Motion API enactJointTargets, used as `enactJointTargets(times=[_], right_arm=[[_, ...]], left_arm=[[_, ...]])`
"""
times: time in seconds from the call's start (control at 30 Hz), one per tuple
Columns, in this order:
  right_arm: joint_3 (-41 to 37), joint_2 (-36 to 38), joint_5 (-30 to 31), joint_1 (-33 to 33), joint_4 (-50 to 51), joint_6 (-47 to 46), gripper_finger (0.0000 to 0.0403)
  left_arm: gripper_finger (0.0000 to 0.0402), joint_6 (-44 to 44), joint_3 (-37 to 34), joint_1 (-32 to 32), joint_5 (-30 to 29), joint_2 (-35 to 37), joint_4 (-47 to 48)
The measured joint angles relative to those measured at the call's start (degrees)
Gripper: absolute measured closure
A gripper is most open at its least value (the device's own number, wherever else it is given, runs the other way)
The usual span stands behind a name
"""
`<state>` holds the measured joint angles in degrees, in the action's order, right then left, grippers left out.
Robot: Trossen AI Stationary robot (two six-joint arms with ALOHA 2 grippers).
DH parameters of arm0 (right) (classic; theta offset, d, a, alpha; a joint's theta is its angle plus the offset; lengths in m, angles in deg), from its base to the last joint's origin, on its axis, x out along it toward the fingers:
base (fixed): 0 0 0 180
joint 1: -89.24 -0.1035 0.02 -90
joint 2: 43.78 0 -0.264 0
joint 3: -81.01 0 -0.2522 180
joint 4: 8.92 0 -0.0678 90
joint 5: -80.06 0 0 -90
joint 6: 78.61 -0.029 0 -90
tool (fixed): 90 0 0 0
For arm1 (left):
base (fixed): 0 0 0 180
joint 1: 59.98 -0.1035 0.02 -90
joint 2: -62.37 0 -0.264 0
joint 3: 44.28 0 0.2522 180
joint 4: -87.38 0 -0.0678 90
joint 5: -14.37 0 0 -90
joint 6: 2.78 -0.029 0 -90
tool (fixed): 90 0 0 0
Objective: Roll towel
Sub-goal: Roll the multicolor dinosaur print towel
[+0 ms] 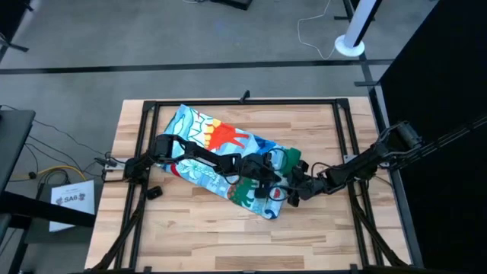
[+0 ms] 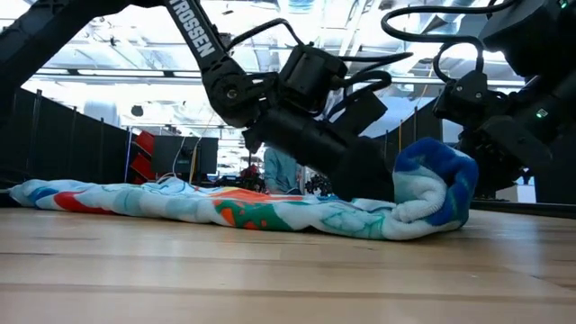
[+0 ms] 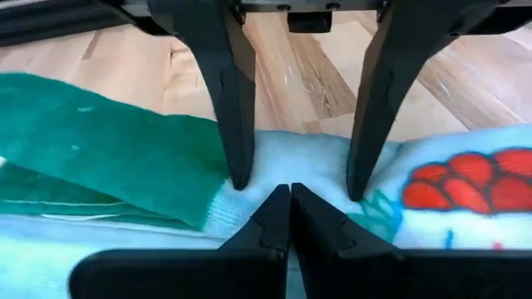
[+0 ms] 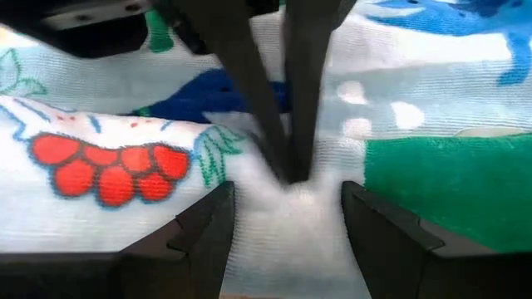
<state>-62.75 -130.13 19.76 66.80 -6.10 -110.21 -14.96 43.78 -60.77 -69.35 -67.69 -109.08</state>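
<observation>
- Towel (image 2: pixel 225 205): lies flat along the wooden table (image 2: pixel 270 279) from the far left, rising to a rolled, blue-and-white end at right.
- Left arm: marked TROSSEN, slants down from upper left; its gripper (image 2: pixel 364 175) presses into the cloth just behind the roll.
- Right gripper (image 2: pixel 490 148): sits just beside the roll's right side; finger state not discernible.

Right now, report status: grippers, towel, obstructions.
Left gripper shut, tips pressed on towel. Right gripper open beside towel's rolled end. Towel part rolled, rest flat. Nothing in the way.
</observation>
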Motion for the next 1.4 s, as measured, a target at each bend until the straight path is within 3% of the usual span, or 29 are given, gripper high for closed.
enactJointTargets(times=[0.43, 0.67, 0.83, 1.03, 1.23, 1.4], right_arm=[[-0.2, 0.0, -0.5, 0.0, 0.0, 0.0, 0.0197], [-0.2, -0.1, -0.7, 0.0, -0.2, 0.0, 0.0197], [-0.2, -0.1, -0.9, 0.0, -0.7, 0.1, 0.0198], [-0.3, -0.2, -0.9, 0.0, -0.9, -0.2, 0.0198], [-0.3, -0.2, -1.0, 0.0, -1.1, -0.3, 0.0198], [-0.3, -0.2, -1.1, 0.1, -1.3, -0.3, 0.0198]], left_arm=[[0.0402, -5.1, 0.1, -2.4, 11.4, 0.3, 0.6], [0.0402, -4.9, 0.6, -2.7, 11.8, -0.5, -0.7], [0.0398, -7.1, 4.6, -3.0, 11.6, -0.8, 6.0], [0.0327, -11.1, 11.3, -4.5, 13.6, -0.4, 20.5], [0.0230, -12.6, 11.4, -4.6, 11.5, -0.4, 22.1], [0.0192, -12.6, 11.5, -4.5, 9.3, -0.3, 23.6]])
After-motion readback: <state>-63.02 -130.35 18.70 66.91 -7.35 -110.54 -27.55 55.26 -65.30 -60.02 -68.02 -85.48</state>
